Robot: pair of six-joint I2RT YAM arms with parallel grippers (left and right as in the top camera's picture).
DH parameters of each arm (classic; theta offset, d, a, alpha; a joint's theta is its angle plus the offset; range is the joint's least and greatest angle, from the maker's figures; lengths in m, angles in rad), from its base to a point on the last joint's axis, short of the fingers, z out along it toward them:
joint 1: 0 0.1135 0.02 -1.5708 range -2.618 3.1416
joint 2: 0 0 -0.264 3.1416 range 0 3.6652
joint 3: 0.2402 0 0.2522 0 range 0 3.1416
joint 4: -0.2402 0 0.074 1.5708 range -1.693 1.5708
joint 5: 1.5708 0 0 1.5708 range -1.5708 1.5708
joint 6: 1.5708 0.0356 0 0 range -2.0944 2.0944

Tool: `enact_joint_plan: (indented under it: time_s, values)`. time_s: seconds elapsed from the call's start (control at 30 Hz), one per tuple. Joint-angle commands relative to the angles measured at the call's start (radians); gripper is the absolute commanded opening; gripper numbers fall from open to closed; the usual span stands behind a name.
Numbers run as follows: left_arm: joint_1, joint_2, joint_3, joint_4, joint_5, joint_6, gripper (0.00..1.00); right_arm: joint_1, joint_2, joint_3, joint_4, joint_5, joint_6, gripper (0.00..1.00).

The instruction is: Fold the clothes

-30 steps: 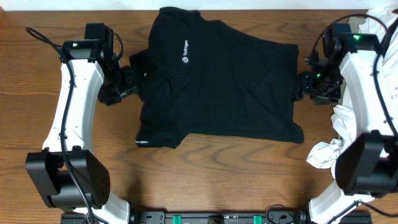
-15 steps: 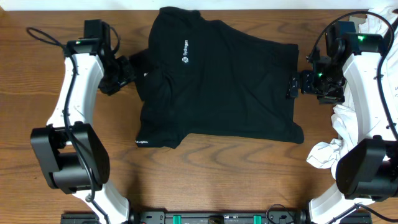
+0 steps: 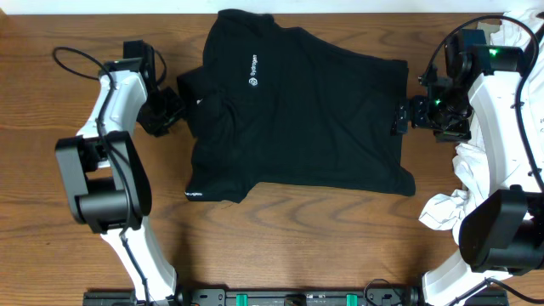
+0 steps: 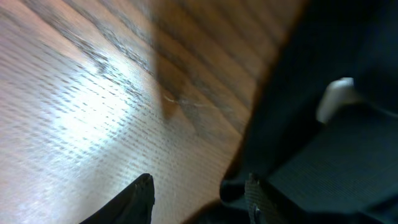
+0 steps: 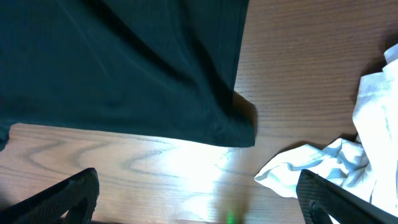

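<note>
The black shirt (image 3: pixel 297 110) lies long axis left-to-right on the surface (image 3: pixel 280 246), logo end toward my left tool (image 3: pixel 178 100), whose grip I cannot tell, while my right tool (image 3: pixel 399 117) gapes wide at its other end.

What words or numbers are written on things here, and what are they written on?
White logo lettering on the chest of the black soft-fabric garment: a round mark with one short word, too small to read.
Small white hem mark at the garment's lower left corner: too small to read.
Nothing else carries words, numbers or signs that can be made out.
</note>
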Motion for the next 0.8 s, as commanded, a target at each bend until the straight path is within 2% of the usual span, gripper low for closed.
enact_joint_plan:
  time_s: [0.0, 0.17, 0.77]
  values:
    - [0.002, 0.021, -0.008, 0.012, 0.031, -0.018, 0.49, 0.003, -0.004, 0.012, 0.002, -0.007, -0.016, 0.99]
    - [0.001, 0.036, -0.008, 0.040, 0.043, -0.055, 0.49, 0.003, -0.004, 0.012, 0.002, -0.007, -0.016, 0.99]
    - [-0.014, 0.037, -0.012, 0.086, 0.054, -0.054, 0.50, 0.003, -0.004, 0.012, 0.002, -0.007, -0.016, 0.99]
